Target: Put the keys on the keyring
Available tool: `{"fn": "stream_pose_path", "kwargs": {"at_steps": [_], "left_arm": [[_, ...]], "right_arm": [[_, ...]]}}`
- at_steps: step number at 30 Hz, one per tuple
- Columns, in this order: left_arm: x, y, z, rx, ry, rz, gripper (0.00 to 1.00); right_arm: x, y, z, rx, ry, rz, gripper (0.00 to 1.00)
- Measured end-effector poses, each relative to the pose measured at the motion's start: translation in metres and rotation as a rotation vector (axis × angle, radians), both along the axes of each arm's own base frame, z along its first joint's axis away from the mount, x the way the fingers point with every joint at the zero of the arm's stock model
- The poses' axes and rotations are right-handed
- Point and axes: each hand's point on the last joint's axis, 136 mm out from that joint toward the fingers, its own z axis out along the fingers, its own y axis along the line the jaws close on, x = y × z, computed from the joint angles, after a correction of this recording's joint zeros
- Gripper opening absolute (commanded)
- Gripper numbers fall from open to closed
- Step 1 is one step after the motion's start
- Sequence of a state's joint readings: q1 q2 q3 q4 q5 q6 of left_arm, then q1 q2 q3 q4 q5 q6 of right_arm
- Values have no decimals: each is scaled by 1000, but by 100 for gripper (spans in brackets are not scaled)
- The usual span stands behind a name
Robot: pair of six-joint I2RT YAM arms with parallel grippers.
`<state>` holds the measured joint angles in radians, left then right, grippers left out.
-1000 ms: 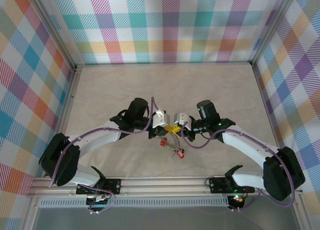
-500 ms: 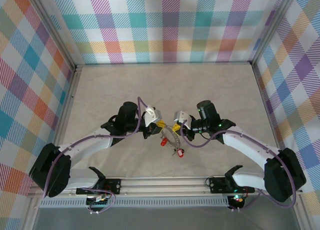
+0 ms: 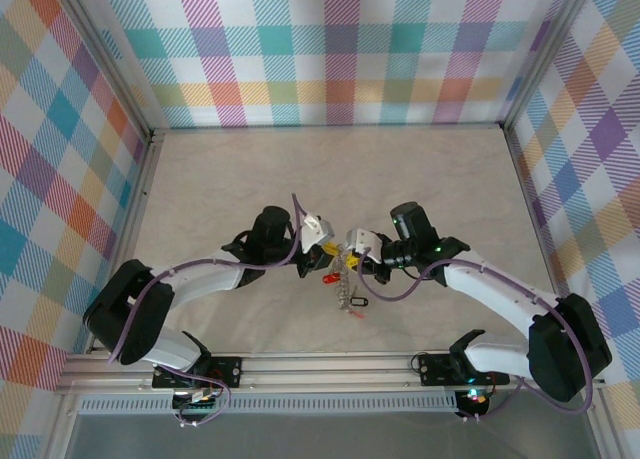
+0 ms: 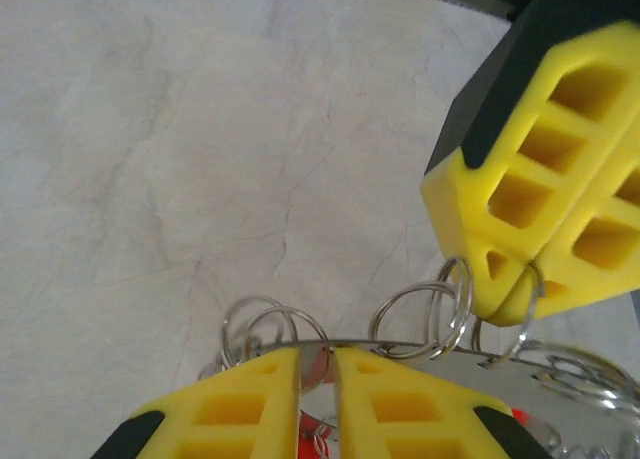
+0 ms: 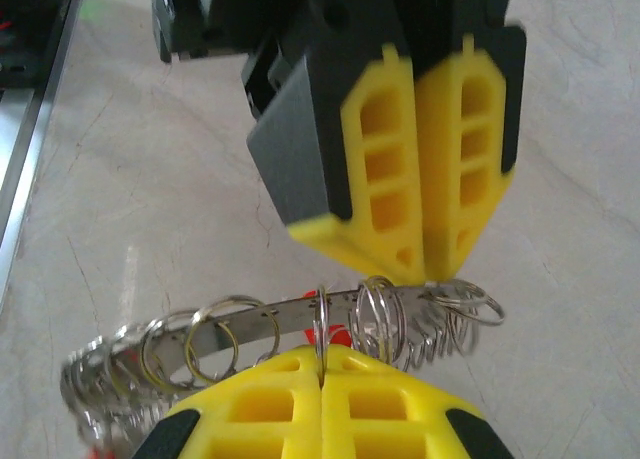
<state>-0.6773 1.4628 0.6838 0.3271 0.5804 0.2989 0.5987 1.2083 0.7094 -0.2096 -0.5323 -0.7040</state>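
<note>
Right fingers (image 5: 400, 409), nearly touching the left fingers, clamp the keyring (image 5: 287, 315) over the table (image 4: 150, 129).

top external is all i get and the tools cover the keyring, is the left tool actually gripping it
Observer: No, the left wrist view shows the left tool slightly open beside the keyring's flat band, with a gap between its pads.
Operator: and the right tool
Observer: The right tool is shut on one small split ring threaded on that band.
Operator: why does the edge look jagged
Observer: A row of more split rings is threaded along the band.
</note>
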Motion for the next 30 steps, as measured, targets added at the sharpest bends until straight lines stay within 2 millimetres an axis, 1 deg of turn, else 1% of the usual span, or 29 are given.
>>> {"fn": "stream_pose_path", "kwargs": {"at_steps": [8,18,28,30], "left_arm": [[1,-6,-10,11,8,7,18],[2,-8,-9,8,4,19,20],[2,-8,-6,7,-3,22,21],[2,-8,-6,7,-4,23,23]], "right_arm": [[1,0,-1,-33,-15,22,0],[4,4,3,0,28,-14,0],[3,5,4,13,66,-31,0],[3,5,3,14,73,-35,0]]}}
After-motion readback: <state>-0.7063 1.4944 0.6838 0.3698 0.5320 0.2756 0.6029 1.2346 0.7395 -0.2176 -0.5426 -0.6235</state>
